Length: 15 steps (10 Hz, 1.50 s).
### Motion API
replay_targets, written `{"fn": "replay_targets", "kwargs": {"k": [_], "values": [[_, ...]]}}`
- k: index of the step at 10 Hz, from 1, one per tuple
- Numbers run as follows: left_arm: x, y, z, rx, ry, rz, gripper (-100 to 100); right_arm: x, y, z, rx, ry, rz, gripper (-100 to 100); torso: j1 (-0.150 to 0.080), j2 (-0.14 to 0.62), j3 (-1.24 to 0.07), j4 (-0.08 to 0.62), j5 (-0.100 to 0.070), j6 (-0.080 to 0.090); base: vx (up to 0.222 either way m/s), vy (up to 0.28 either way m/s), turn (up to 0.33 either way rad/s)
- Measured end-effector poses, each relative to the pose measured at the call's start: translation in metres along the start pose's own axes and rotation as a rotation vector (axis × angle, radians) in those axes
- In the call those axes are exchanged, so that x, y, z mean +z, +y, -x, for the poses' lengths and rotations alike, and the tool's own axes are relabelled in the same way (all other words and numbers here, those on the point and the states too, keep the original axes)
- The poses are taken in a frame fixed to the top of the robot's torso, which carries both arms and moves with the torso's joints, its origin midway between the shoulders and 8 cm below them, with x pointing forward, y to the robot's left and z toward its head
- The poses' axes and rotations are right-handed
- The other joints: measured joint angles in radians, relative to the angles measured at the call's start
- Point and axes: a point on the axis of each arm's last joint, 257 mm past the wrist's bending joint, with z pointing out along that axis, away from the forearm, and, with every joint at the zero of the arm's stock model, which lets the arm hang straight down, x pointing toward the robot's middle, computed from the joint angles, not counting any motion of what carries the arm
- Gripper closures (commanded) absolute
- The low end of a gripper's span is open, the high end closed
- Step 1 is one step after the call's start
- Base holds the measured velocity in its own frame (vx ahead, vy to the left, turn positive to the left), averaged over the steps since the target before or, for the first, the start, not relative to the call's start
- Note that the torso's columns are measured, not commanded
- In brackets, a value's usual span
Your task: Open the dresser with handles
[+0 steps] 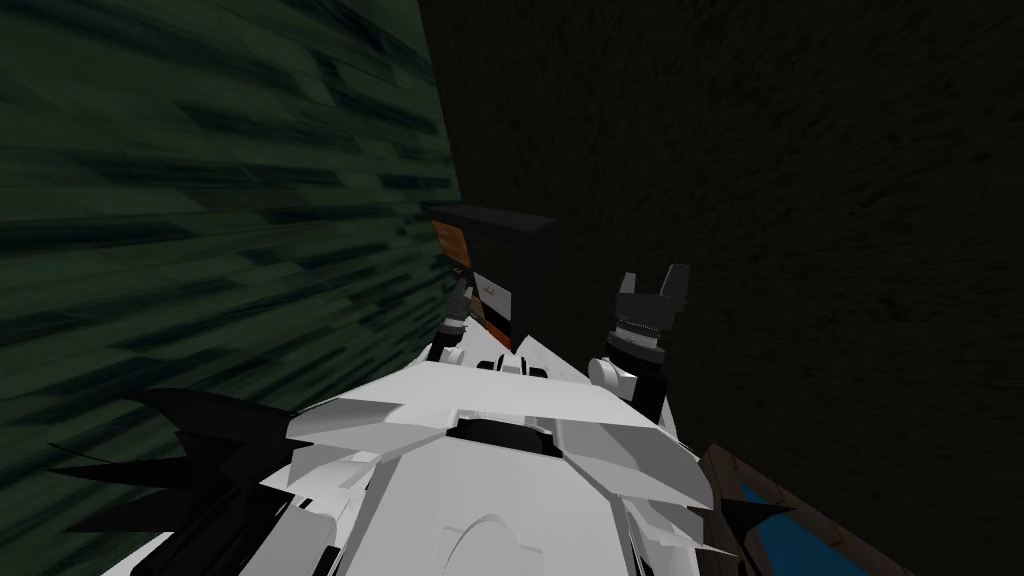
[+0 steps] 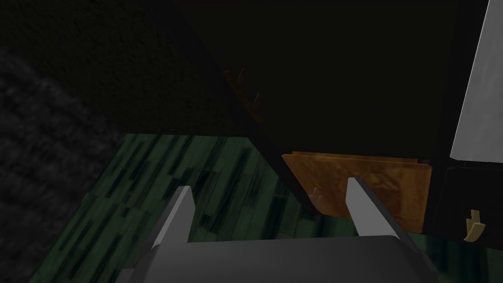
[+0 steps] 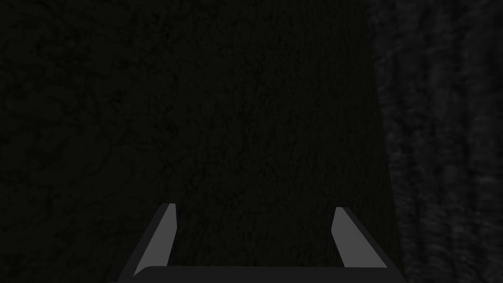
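The dresser point(image 1: 520, 262) is a dark box standing against the dark wall, straight ahead of me. Orange-brown drawer fronts point(image 1: 452, 240) show on its face beside a pale panel point(image 1: 494, 291). In the left wrist view one orange-brown drawer front point(image 2: 378, 184) carries a small pale handle point(image 2: 316, 195), and a second handle point(image 2: 473, 226) sits on a dark front beside it. My left gripper point(image 2: 270, 206) is open, close to the drawer front, touching nothing; the first handle lies just inside one fingertip point(image 2: 357, 196). In the head view the left gripper point(image 1: 458, 300) hangs at the dresser's face. My right gripper point(image 1: 655, 285) is raised beside the dresser, open and empty.
Green plank floor point(image 1: 200, 230) spreads to my left and under the dresser point(image 2: 206, 196). A dark wall point(image 1: 800, 200) runs behind and to the right. A brown-framed blue thing point(image 1: 790, 510) lies low at my right.
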Motion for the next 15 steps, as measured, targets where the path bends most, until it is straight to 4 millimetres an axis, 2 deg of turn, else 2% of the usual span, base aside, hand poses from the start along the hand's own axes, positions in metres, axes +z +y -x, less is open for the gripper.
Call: {"fn": "replay_targets", "kwargs": {"k": [6,15], "values": [[-0.005,0.043,-0.026,0.002,0.059,0.088,-100,0.0,0.0,0.0,0.0,0.0,0.0,0,0.0,0.0,0.0,0.0,0.0,0.0,0.025,0.025,-0.064],[-0.032,0.116,-0.064,0.032,0.176,0.236,-100,0.0,0.0,0.0,0.0,0.0,0.0,0,0.0,0.0,0.0,0.0,0.0,0.0,0.023,0.03,-0.069]]}}
